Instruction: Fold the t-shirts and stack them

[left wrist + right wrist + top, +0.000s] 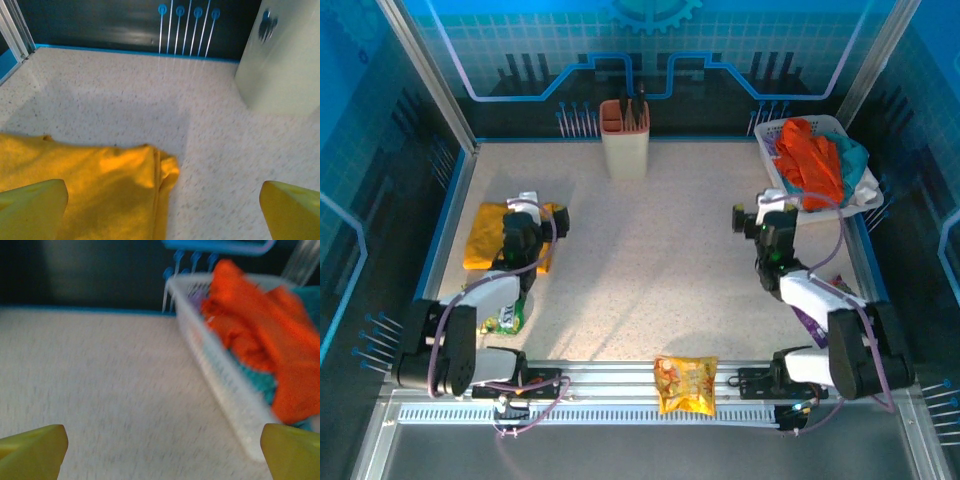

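Note:
The mustard yellow t-shirt (483, 238) lies folded on the table at the left. My left gripper (532, 214) hangs open over its right edge. In the left wrist view the shirt's folded corner (105, 185) sits between the wide-apart yellow fingers (31, 210), under the left gripper (162, 217). The bright orange t-shirt (810, 162) lies crumpled in the white basket (769, 131) at the back right. My right gripper (764, 212) stands open just in front of that basket. The right wrist view shows the orange t-shirt (255, 325) in the basket (220, 375), with bare table under the right gripper (162, 455).
A beige utensil holder (625, 141) stands at the back centre and shows as the holder (282, 60) in the left wrist view. Teal cloth (853, 156) lies in the basket. A shiny snack packet (685, 385) rests on the front rail. A green packet (507, 318) lies by the left arm.

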